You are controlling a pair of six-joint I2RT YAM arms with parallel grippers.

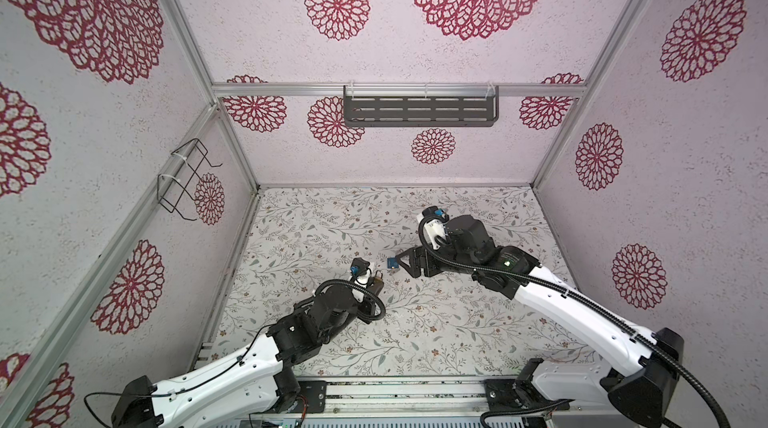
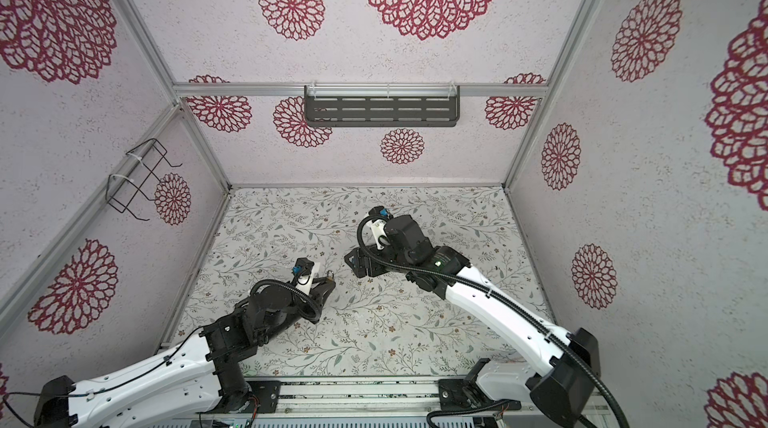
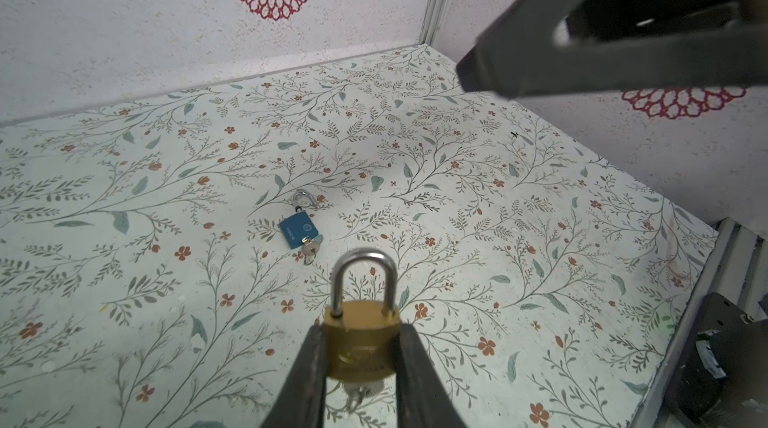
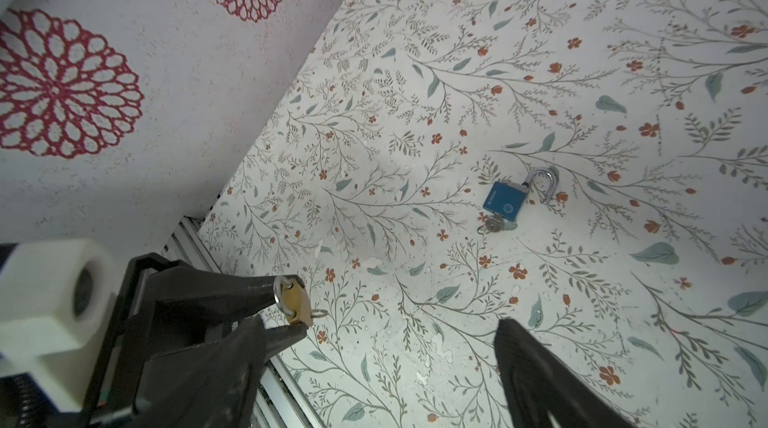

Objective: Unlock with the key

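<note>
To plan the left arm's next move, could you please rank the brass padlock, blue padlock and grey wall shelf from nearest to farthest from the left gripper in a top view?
1. brass padlock: clamped in the left gripper.
2. blue padlock: on the table, just beyond.
3. grey wall shelf: up on the back wall.

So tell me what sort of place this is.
Probably a robot test cell: patterned wall panels in an aluminium frame box in a floral tabletop, with a left arm and right arm mounted on a rail at the front.

Floral-patterned tabletop, blue padlock with key flat on it.
</note>
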